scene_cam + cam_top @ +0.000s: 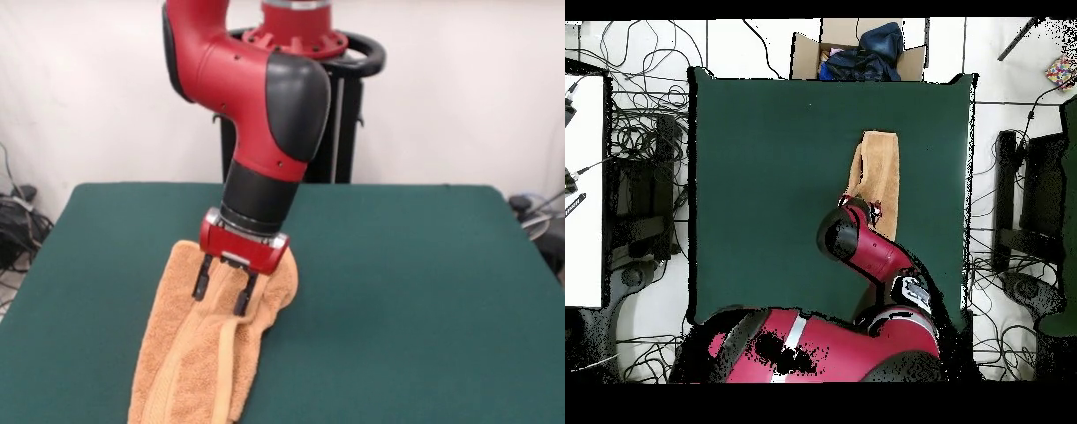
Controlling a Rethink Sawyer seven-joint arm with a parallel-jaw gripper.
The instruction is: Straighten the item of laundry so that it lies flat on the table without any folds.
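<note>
The item of laundry (pixel 199 353) (pixel 881 165) is an orange-tan towel bunched into a long narrow strip with lengthwise folds on the green table (pixel 397 291) (pixel 765 160). In the front view it runs from the table's middle left down to the near edge. My gripper (pixel 222 291) stands over the towel's far end, pointing down. It is open, and its two dark fingers (pixel 202 281) straddle a raised ridge of cloth, their tips at the towel's surface. In the overhead view the red arm (pixel 855 240) covers the gripper and the towel's near end.
A cardboard box (pixel 805 52) holding dark clothes stands just past the table's top edge in the overhead view. Cables and black stands ring the table on both sides. The black pedestal (pixel 340 132) rises behind the table in the front view.
</note>
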